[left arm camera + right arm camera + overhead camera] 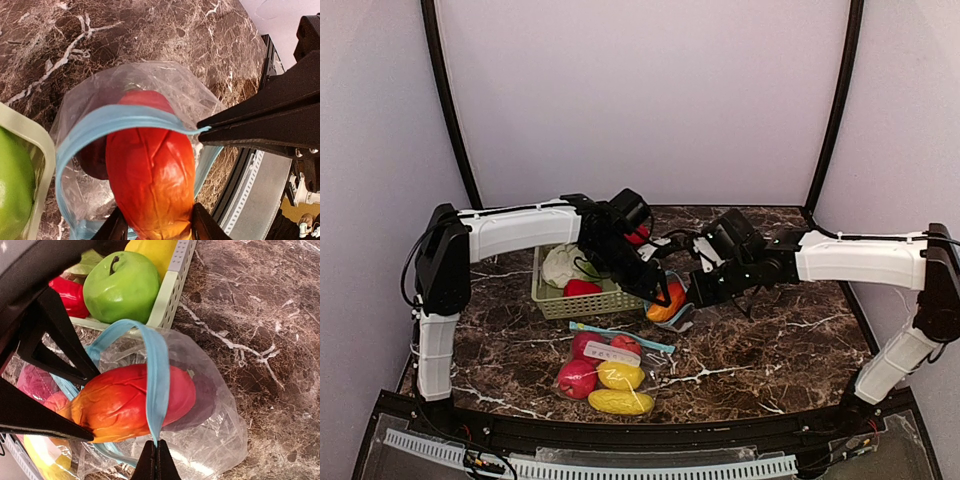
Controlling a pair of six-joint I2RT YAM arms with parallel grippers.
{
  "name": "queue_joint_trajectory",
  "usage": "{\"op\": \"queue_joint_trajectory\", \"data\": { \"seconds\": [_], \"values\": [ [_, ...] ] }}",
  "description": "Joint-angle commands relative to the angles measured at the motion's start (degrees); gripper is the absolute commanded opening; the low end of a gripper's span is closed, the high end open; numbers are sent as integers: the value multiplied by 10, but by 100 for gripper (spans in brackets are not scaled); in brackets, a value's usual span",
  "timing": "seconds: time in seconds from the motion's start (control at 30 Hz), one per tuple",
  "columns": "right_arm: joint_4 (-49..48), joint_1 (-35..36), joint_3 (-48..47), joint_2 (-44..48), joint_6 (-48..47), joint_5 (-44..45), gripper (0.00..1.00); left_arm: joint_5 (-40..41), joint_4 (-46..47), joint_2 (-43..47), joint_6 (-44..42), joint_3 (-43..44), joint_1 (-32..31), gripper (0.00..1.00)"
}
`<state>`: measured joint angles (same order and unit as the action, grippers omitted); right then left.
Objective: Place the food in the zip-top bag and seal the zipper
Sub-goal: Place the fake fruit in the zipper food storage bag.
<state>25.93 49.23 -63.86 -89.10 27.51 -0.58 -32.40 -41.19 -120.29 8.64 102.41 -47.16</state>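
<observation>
My left gripper grips a red-orange toy fruit, held half inside the mouth of the clear zip-top bag. A dark purple food piece lies deeper in the bag. My right gripper is shut on the bag's blue zipper rim, lifting it over the fruit. More food sits in the basket: a green apple, a red piece and a pale cabbage.
The pale green slatted basket stands just left of the bag. A second zip-top bag holding red and yellow food lies near the front edge, its blue zipper towards the basket.
</observation>
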Motion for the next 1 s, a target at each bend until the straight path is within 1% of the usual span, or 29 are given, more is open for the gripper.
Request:
{"op": "queue_joint_trajectory", "data": {
  "seconds": [0.0,0.1,0.2,0.3,0.37,0.53,0.7,0.87,0.97],
  "values": [
    [-81,4,38,29,-37,-56,0,-13,-67,-15,-59,40,-7,42],
    [-109,4,52,40,-52,-77,0,-5,-77,-18,-76,43,-11,44],
    [-113,5,53,44,-55,-83,0,22,-75,-17,-75,43,-12,49],
    [-108,2,52,45,-44,-72,0,75,-61,-13,-59,39,-12,61],
    [-105,0,55,47,-37,-67,0,92,-39,-2,-51,24,-12,66],
    [-105,-5,61,48,-31,-66,0,106,9,45,-36,-9,-12,76],
    [-108,-8,58,44,-32,-67,0,123,29,88,-23,-61,-12,81],
    [-112,-10,56,39,-32,-73,0,147,87,164,5,-154,-12,87],
    [-114,-11,54,37,-31,-75,0,164,119,205,28,-195,-12,89]
  ]
}}
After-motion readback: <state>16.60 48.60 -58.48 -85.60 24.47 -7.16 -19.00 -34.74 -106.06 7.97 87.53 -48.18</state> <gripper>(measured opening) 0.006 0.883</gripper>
